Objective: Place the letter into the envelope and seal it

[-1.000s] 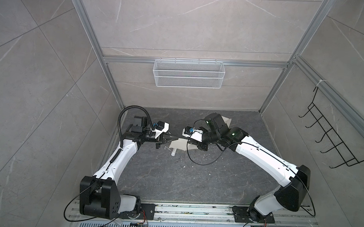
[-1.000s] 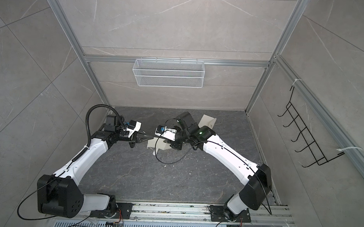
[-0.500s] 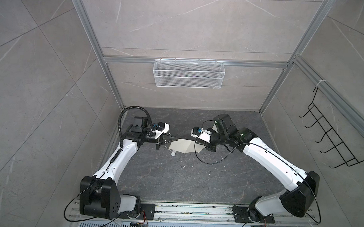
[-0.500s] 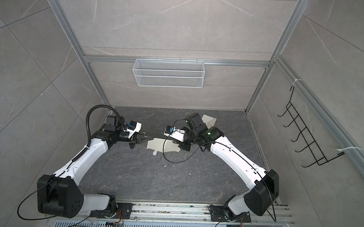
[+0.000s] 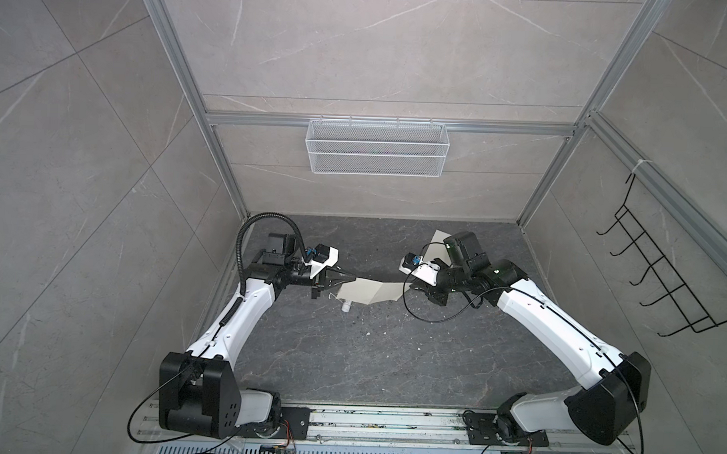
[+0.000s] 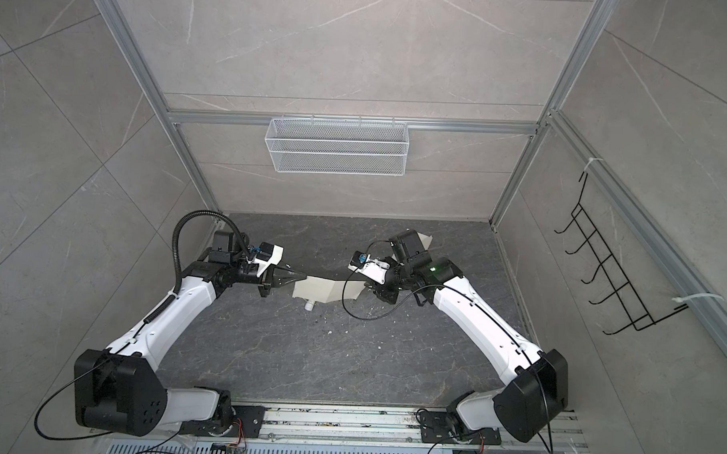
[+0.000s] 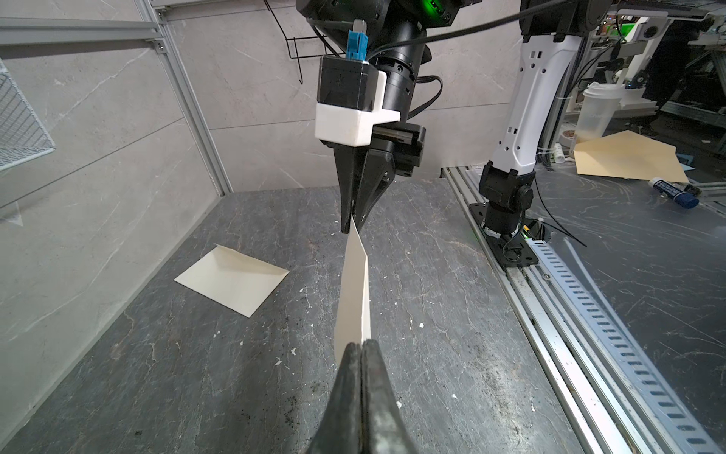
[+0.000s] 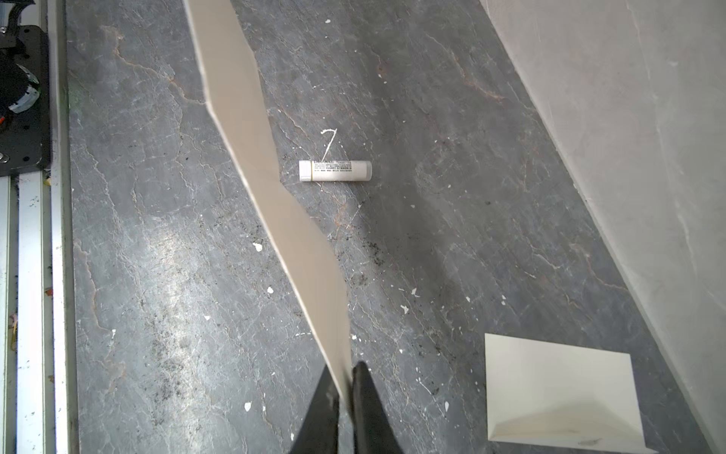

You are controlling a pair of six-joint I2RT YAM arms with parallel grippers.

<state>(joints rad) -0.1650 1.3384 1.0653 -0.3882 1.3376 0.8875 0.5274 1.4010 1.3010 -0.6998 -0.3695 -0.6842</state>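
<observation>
The letter (image 5: 368, 292) is a pale tan creased sheet, held above the table between both grippers and spread out in a zigzag. My left gripper (image 5: 343, 279) is shut on its left edge; in the left wrist view the pads (image 7: 360, 346) pinch the letter (image 7: 355, 298). My right gripper (image 5: 409, 286) is shut on its right edge, with the letter (image 8: 275, 196) running out from between the right gripper (image 8: 343, 377) fingers. The cream-white envelope (image 8: 558, 393) lies flat on the table near the back wall; in both top views the envelope (image 5: 436, 247) is partly hidden by the right arm.
A small white glue-stick tube (image 8: 335, 171) lies on the dark table under the letter, showing as the tube (image 5: 346, 317) just in front of the sheet. A wire basket (image 5: 377, 147) hangs on the back wall. A black cable (image 5: 429, 317) loops below the right wrist.
My right gripper has drawn away to the right from the left one, and the letter has unfolded and stretched out between them. The left gripper has stayed put.
</observation>
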